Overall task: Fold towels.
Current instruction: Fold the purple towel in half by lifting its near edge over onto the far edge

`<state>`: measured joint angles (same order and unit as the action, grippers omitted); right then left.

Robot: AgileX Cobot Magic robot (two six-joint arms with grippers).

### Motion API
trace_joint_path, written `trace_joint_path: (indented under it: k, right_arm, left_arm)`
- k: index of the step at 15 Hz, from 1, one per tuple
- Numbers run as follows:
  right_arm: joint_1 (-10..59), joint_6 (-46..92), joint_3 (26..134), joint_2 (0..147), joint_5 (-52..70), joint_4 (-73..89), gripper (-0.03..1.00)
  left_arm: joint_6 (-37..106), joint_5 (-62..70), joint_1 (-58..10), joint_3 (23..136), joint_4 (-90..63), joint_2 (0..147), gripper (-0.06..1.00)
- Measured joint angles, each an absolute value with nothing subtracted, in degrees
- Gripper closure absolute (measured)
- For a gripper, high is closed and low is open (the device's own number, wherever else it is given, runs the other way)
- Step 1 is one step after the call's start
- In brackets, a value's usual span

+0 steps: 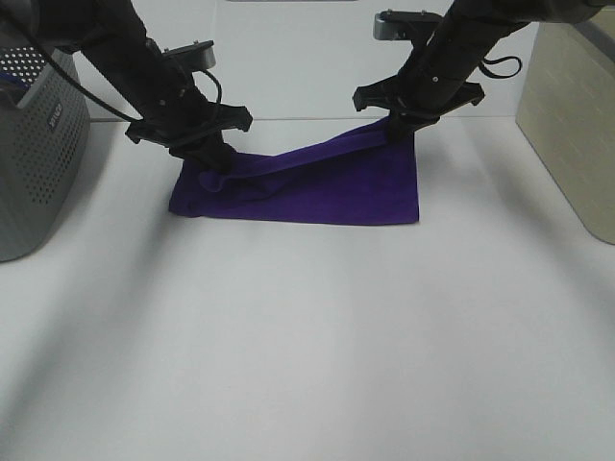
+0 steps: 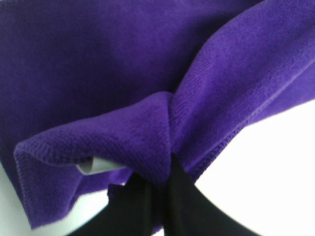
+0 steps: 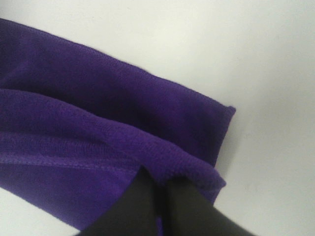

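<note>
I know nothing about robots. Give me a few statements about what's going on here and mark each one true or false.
1. The left gripper and the right gripper are both shut on the purple towel. True.
2. The towel lies completely flat. False: its far edge is lifted where the grippers pinch it.
3. A grey perforated basket stands at the left of the table, apart from the towel. True.
4. The towel sits inside the basket. False: it rests on the white table.
</note>
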<state>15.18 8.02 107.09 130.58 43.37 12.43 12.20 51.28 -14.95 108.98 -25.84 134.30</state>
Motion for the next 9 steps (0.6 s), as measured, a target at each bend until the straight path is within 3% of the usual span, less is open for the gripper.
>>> trace_joint_path:
  k: [9]
  right_arm:
    - [15.2,8.0,109.2,133.0,43.6,12.2,0.92]
  left_arm:
    - [12.7,43.2,-15.0,113.2,-23.4,139.1,0.93]
